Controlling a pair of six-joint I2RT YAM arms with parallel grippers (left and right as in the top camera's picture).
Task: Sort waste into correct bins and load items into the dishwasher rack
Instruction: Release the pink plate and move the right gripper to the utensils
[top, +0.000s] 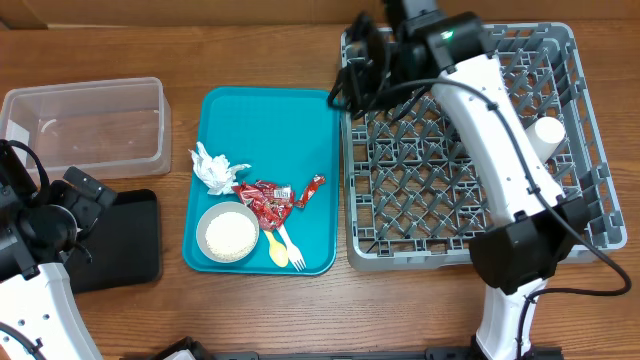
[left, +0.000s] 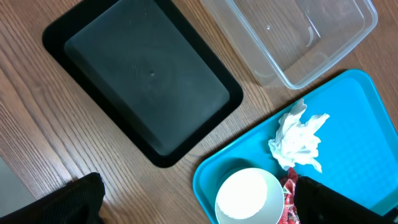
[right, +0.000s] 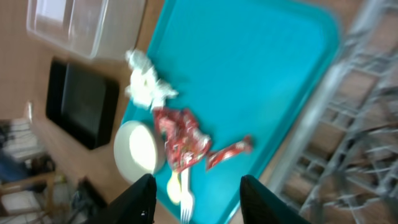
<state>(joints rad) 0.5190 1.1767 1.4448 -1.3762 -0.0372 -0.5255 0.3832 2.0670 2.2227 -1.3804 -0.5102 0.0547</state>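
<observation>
On the teal tray (top: 300, 120) lie a crumpled white napkin (top: 215, 168), red snack wrappers (top: 268, 200), a pale bowl of white grains (top: 228, 233) and yellow and white cutlery (top: 285, 247). The grey dishwasher rack (top: 590, 215) at right holds a white cup (top: 546, 135). The clear tub (top: 85, 125) and black tray (top: 125, 240) sit at left. My left gripper (left: 193, 205) is open and empty, above the table beside the bowl (left: 249, 196). My right gripper (right: 198, 199) is open and empty, high over the rack's left edge, with the wrappers (right: 180, 140) below.
The right arm (top: 500, 130) stretches across the rack. In the left wrist view the black tray (left: 146, 81), the clear tub (left: 298, 37) and the napkin (left: 298, 140) show. The right wrist view is blurred.
</observation>
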